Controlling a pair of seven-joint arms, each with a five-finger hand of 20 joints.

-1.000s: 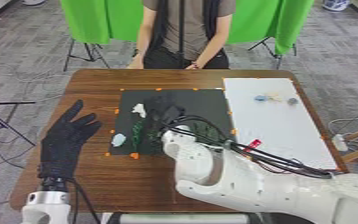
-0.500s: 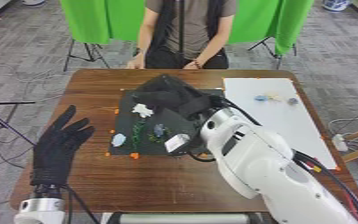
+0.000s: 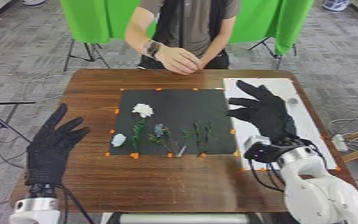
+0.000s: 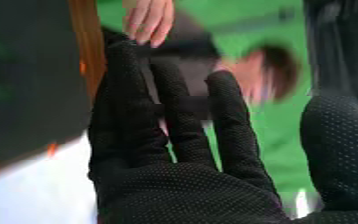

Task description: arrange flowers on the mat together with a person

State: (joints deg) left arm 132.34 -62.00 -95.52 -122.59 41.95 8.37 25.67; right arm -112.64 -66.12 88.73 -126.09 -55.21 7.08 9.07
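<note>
The arranging is judged to be partly done: a white flower [image 3: 143,110], a pale flower [image 3: 119,140] and a blue flower [image 3: 159,131] are laid on the mat [image 3: 189,105], beside green stems [image 3: 208,135]. The right hand [image 3: 266,115] is held over the sheet [image 3: 246,160], spread and empty; the left hand [image 3: 49,150] is also open and empty. Next, the small bloom [image 3: 293,101] should probably be pinched lightly and set at a stem's tip.

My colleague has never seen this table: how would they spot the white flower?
On the brown wooden table lies a black mat. Toward its far left corner, a ruffled white flower tops a green stem running toward the robot. The pale-blue oval piece nearer the robot shows no such stem.
</note>
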